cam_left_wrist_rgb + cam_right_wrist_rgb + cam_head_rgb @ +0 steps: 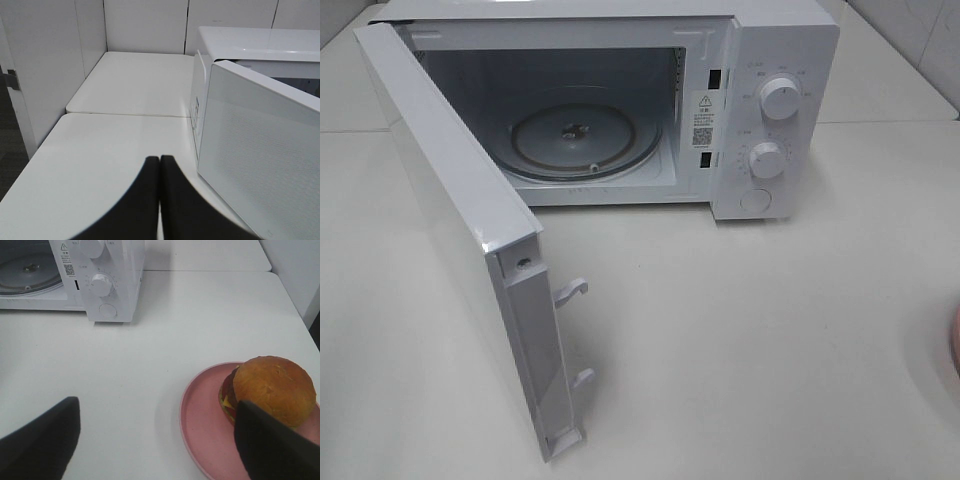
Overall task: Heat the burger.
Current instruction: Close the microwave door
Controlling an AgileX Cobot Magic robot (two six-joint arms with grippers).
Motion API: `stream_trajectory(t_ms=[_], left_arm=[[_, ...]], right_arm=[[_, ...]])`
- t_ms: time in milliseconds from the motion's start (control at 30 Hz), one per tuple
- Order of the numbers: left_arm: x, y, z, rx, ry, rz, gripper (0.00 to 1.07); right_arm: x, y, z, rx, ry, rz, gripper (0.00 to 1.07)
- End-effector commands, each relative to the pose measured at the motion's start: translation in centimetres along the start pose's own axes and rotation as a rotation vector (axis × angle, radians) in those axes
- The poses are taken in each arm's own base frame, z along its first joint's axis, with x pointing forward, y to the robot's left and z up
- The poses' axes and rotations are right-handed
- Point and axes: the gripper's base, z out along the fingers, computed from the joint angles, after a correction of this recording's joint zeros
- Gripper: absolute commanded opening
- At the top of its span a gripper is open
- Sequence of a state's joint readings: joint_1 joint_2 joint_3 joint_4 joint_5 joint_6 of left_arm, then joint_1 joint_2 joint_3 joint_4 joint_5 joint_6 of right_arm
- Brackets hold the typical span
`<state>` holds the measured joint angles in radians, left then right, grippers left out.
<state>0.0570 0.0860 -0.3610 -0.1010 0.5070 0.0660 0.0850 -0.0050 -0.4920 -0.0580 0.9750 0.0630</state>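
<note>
One glossy round burger (pixel 272 390) lies tipped on its side on a smooth pink plate (pixel 200 415), well apart from the open white microwave (pixel 760 110). Right gripper (pixel 160 440) gapes wide; left gripper (pixel 159 200) is pinched together, empty.

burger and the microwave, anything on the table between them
Nothing: in the right wrist view, only bare white table lies between the burger on its pink plate and the microwave.

A staged test kitchen in a lab or office – a white countertop microwave oven (pixel 620 110) stands open on a plain white bench (pixel 740 340), boxed in by bare white partition panels (pixel 145 25).
</note>
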Motion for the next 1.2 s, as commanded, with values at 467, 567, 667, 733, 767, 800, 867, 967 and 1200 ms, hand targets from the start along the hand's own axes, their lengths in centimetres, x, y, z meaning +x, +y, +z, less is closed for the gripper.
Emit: stream_trajectory(t_ms=[467,567,667,733,767,800,867,967,1200], left_arm=[[1.6,1.1,7.4,-0.072,-0.148,-0.019,0.0],[1.8,1.3,9.0,-0.085,-0.159,-0.012,0.0],[1.9,1.4,10.2,-0.085,-0.166,0.003,0.0],[2.0,1.4,10.6,-0.084,-0.167,0.002,0.0],[2.3,1.4,11.3,-0.075,-0.16,-0.013,0.0],[2.5,1.3,11.7,-0.068,-0.154,-0.025,0.0],[2.7,1.2,12.5,-0.052,-0.139,-0.04,0.0],[2.5,0.8,14.0,-0.002,-0.119,-0.017,0.0],[3.3,-0.3,16.6,0.13,-0.086,0.006,0.0]], right_arm=[[0.2,0.0,-0.4,0.003,-0.046,-0.004,0.76],[0.2,0.0,-0.4,0.003,-0.046,-0.004,0.76],[0.2,0.0,-0.4,0.003,-0.046,-0.004,0.76],[0.2,0.0,-0.4,0.003,-0.046,-0.004,0.76],[0.2,0.0,-0.4,0.003,-0.046,-0.004,0.76],[0.2,0.0,-0.4,0.003,-0.046,-0.004,0.76],[0.2,0.0,-0.4,0.003,-0.046,-0.004,0.76],[0.2,0.0,-0.4,0.003,-0.046,-0.004,0.76],[0.2,0.0,-0.4,0.003,-0.046,-0.004,0.76]])
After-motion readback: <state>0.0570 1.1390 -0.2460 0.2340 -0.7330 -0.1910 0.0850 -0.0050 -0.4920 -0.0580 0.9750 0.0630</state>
